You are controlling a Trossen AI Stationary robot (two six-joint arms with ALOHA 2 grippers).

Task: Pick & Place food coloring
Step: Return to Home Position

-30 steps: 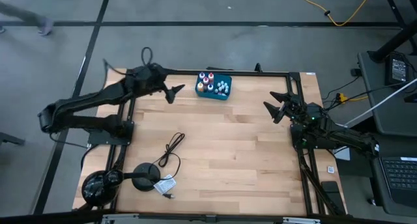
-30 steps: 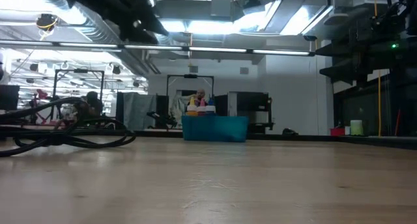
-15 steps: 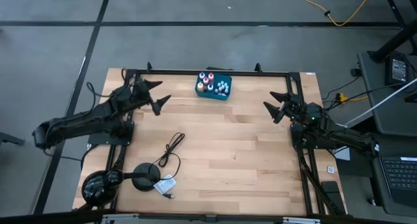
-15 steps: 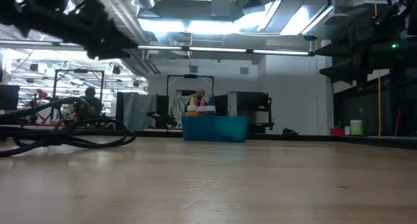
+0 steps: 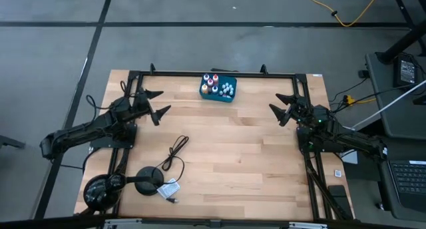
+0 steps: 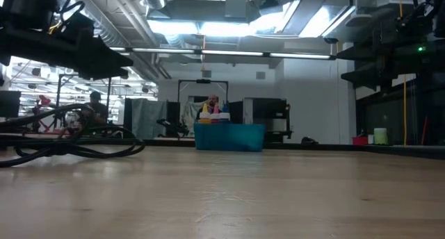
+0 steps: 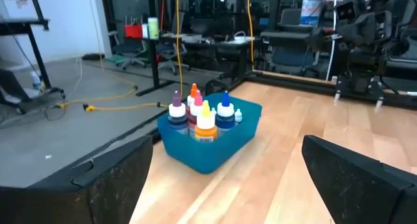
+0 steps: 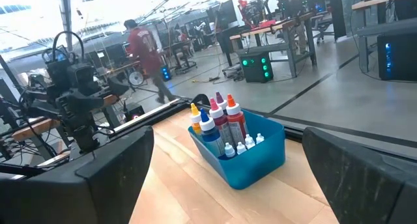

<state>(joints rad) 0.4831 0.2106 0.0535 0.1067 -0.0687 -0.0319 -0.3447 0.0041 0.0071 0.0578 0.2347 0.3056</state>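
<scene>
resting in teal tray (image 7: 210, 155): bottles (image 7: 205, 120), apparently upright

No writing, brand, number or sign can be read in any view. Any print on the small food coloring bottles (image 7: 205, 120) standing in the teal rectangular plastic tray (image 7: 215, 149) is too small to make out, as is the pale card (image 5: 170, 188) lying well apart from that tray.

One blue container (image 7: 208, 149); five large bottles (image 7: 206, 120); roughly eight small bottles (image 8: 240, 146); one cable (image 5: 176, 152).
</scene>
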